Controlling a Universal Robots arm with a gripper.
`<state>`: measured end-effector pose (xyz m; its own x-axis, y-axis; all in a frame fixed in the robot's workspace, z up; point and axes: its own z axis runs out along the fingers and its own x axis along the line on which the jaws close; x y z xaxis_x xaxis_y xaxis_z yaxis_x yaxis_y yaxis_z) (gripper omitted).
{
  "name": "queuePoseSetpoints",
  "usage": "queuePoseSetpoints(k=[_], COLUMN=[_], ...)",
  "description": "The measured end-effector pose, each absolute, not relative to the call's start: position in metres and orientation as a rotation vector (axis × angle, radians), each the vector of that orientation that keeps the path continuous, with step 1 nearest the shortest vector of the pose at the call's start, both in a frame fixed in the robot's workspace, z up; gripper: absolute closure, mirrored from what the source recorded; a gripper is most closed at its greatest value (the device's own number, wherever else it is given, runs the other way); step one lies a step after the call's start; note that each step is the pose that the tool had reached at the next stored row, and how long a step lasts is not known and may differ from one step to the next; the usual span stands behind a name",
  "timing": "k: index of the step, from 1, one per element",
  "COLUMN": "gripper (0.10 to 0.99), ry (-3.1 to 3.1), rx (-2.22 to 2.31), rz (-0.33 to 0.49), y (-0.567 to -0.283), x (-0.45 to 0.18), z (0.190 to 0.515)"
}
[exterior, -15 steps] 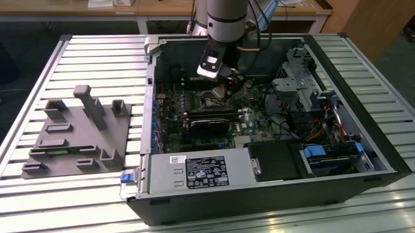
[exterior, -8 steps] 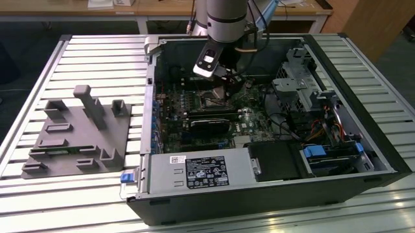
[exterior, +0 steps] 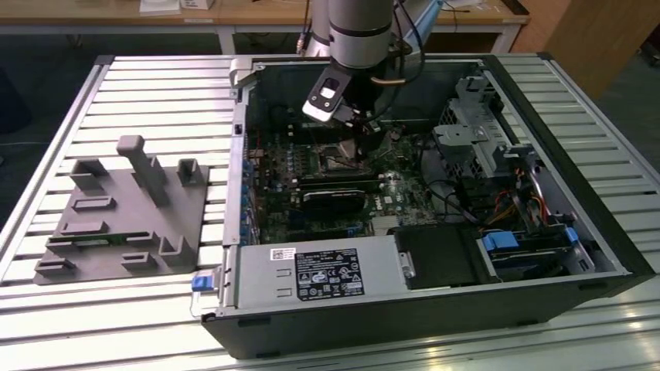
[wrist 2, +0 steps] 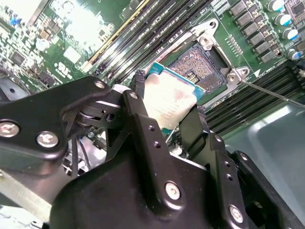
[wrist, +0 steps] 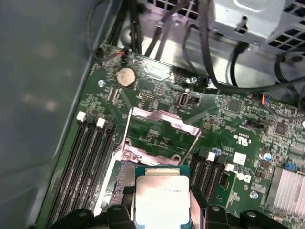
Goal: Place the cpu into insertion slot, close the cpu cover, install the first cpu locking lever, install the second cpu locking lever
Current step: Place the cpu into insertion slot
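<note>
The cpu (wrist 2: 167, 102): flat square, silvery-grey lid, green edge showing. It is clamped between the two black fingers (wrist 2: 141, 114), one on each opposite side.

It is held over the insertion slot (wrist 2: 200, 67) and overlaps the slot's near edge in the second wrist view. Most of the dark pin field lies uncovered beyond the chip. Contact with the slot: cannot tell. Square part, so no long axis; its sides look clearly turned from the slot's silvery rim.

The cpu cover (wrist: 167, 121), a thin silvery frame with a window, is swung open. It stands on the slot's near side, close by the fingers. A thin wire locking lever (wrist 2: 271, 93) angles off one corner, unlatched.

Long black memory slots (wrist: 90, 162) flank the socket on the green board (wrist: 228, 114).

Exterior view: the arm (exterior: 361, 31) reaches down into the open computer case (exterior: 413, 325) on a slatted metal worktop (exterior: 103, 309).
</note>
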<state>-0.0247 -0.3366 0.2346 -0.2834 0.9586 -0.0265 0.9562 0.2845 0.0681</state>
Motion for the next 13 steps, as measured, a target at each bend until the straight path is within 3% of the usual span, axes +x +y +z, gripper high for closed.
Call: queuePoseSetpoints(k=[13], gripper=[0.549], ry=[2.35], rx=[1.976], rz=[0.047], y=[-0.3357], x=[-0.0252], z=[0.2334])
